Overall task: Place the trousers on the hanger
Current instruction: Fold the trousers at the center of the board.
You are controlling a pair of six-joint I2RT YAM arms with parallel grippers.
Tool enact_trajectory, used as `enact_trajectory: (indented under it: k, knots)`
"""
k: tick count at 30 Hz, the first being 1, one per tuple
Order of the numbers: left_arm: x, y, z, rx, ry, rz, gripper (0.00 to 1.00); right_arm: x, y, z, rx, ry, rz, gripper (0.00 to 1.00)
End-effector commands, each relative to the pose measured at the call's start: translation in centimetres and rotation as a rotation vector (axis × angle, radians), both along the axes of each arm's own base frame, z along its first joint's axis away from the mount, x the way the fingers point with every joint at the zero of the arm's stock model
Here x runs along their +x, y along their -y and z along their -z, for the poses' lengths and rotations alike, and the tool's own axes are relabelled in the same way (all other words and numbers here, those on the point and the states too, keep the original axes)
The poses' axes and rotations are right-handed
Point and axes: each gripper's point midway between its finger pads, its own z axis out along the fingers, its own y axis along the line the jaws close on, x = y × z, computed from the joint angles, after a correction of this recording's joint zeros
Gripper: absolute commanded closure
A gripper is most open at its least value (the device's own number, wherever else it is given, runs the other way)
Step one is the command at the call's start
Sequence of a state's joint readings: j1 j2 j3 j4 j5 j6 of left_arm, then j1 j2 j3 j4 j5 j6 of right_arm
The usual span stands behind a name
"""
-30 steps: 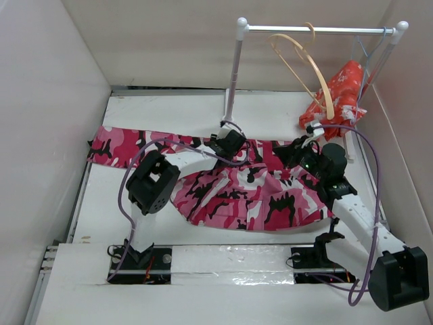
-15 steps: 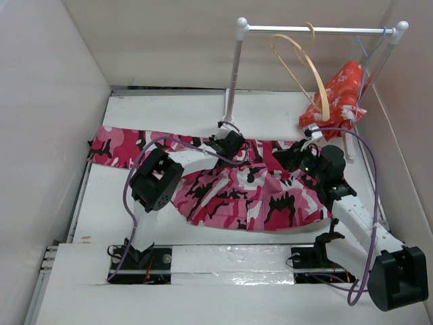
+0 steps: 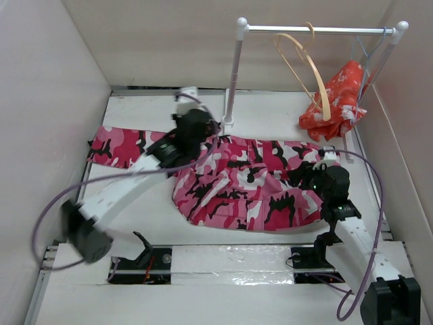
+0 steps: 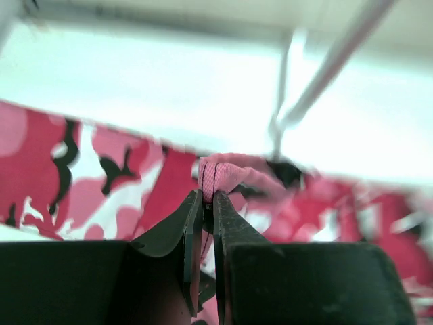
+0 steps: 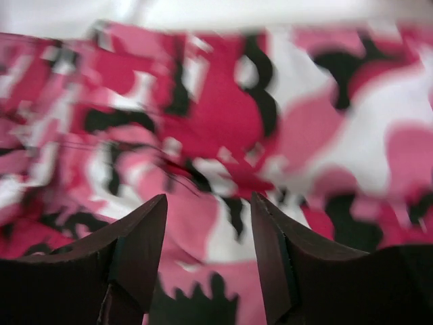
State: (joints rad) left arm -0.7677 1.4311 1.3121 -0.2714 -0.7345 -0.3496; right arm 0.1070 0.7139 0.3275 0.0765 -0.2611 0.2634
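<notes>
top cam: overhead, rear | wrist cams: close-up | shared: trousers [image 3: 250,183]

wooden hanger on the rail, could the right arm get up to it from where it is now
Probably yes. The right gripper is open and empty over the trousers, and nothing stands between it and the wooden hanger; the orange-red floral cloth hangs just beside it.

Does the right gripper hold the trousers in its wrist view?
No, the right gripper is open, its fingers apart with no fold of the trousers pinched between them.
</notes>
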Motion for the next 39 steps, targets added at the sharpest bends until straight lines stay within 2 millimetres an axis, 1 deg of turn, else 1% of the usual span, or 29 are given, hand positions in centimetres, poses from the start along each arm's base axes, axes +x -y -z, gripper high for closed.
enact_trajectory:
  k: [1, 2, 3, 4, 5, 6, 7, 9, 10, 11, 12, 14, 15, 17, 18, 19, 21, 22, 24, 25, 26, 28, 30, 31, 32, 35, 36, 38, 39]
  knots:
    - [-4.7, -7.5, -8.6, -0.179, 0.21, -0.138, 1.0, -0.8, 2.4, 3.5, 0.012, -0.108, 0.141, 0.44]
    - [-5.9, -8.9, -9.8, -0.209, 0.247, -0.158, 1.0, -0.8, 2.6, 3.9, 0.021, -0.122, 0.162, 0.44]
    - [-7.0, -10.5, -10.2, -0.229, 0.276, -0.2, 1.0, -0.5, 3.7, 4.2, 0.008, -0.128, 0.223, 0.44]
    - [-9.3, -13.2, -12.4, -0.303, 0.351, -0.231, 1.0, -0.5, 4.0, 5.0, 0.028, -0.16, 0.259, 0.44]
    - [-10.4, -14.6, -13.1, -0.335, 0.386, -0.256, 1.0, 0.0, 4.3, 4.8, 0.032, -0.15, 0.273, 0.44]
    - [-11.3, -15.8, -13.0, -0.348, 0.408, -0.28, 1.0, 0.3, 4.2, 4.8, 0.043, -0.159, 0.264, 0.43]
    - [-13.3, -18.1, -14.3, -0.415, 0.474, -0.316, 1.0, 0.7, 4.1, 4.9, 0.05, -0.167, 0.265, 0.42]
    - [-14.6, -19.5, -14.0, -0.461, 0.512, -0.335, 1.0, 2.5, 4.3, 5.6, 0.073, -0.185, 0.286, 0.42]
    - [-15.8, -20.5, -14.5, -0.503, 0.547, -0.331, 1.0, 3.2, 4.5, 6.1, 0.08, -0.201, 0.298, 0.41]
    - [-16.1, -20.7, -14.3, -0.512, 0.554, -0.33, 1.0, 3.5, 4.1, 8.0, 0.085, -0.286, 0.287, 0.41]
    - [-16.3, -20.9, -13.9, -0.513, 0.554, -0.328, 1.0, 5.4, 4.2, 6.5, 0.091, -0.265, 0.298, 0.41]
    - [-17.0, -21.4, -14.0, -0.521, 0.567, -0.319, 1.0, 7.2, 3.8, 6.2, 0.129, -0.256, 0.298, 0.42]
    - [-17.2, -21.6, -14.0, -0.521, 0.569, -0.319, 1.0, 8.3, 3.5, 6.8, 0.146, -0.28, 0.291, 0.42]
    - [-17.8, -22.1, -14.0, -0.529, 0.578, -0.311, 1.0, 10.1, 3.3, 6.8, 0.177, -0.284, 0.286, 0.43]
    - [-17.9, -22.1, -13.8, -0.529, 0.579, -0.306, 1.0, 10.3, 3.2, 8.2, 0.172, -0.338, 0.287, 0.43]
    - [-18.4, -22.4, -14.1, -0.548, 0.598, -0.295, 1.0, 11.8, 3.1, 7.1, 0.181, -0.313, 0.278, 0.44]
    - [-18.4, -22.3, -13.5, -0.541, 0.6, -0.281, 1.0, 12.9, 2.6, 7.1, 0.195, -0.324, 0.254, 0.44]
    - [-18.8, -22.4, -13.7, -0.561, 0.619, -0.265, 1.0, 14.2, 2.8, 7.0, 0.201, -0.325, 0.256, 0.44]
    - [-18.6, -22.1, -13.1, -0.548, 0.614, -0.255, 1.0, 15.1, 2.8, 7.1, 0.208, -0.341, 0.242, 0.44]
    - [-18.6, -22.0, -13.0, -0.554, 0.616, -0.241, 1.0, 15.4, 2.4, 7.8, 0.215, -0.362, 0.219, 0.44]
    - [-18.6, -21.7, -13.0, -0.559, 0.616, -0.229, 1.0, 16.6, 2.4, 6.8, 0.208, -0.338, 0.209, 0.44]
    - [-18.4, -20.9, -12.9, -0.565, 0.61, -0.187, 1.0, 17.7, 2.1, 6.4, 0.196, -0.327, 0.179, 0.43]
    - [-18.4, -20.5, -12.8, -0.572, 0.609, -0.162, 1.0, 19.2, 1.3, 5.3, 0.176, -0.28, 0.126, 0.41]
    - [-18.4, -20.3, -13.0, -0.578, 0.614, -0.145, 1.0, 19.3, 1.0, 4.8, 0.171, -0.274, 0.102, 0.39]
    - [-18.5, -20.3, -13.1, -0.583, 0.618, -0.14, 1.0, 19.3, 0.9, 3.5, 0.148, -0.24, 0.069, 0.38]
    - [-19.1, -20.5, -13.1, -0.614, 0.635, -0.127, 1.0, 16.9, 1.2, 1.9, 0.101, -0.195, 0.055, 0.34]
    - [-19.2, -20.5, -13.0, -0.62, 0.64, -0.122, 1.0, 14.6, 1.3, 1.0, 0.093, -0.169, 0.057, 0.33]
    - [-19.9, -21.0, -13.2, -0.653, 0.669, -0.111, 1.0, 12.2, 3.1, 0.5, 0.084, -0.151, 0.111, 0.33]
    - [-20.0, -21.1, -13.1, -0.653, 0.673, -0.11, 1.0, 10.6, 5.0, -1.6, 0.081, -0.097, 0.171, 0.33]
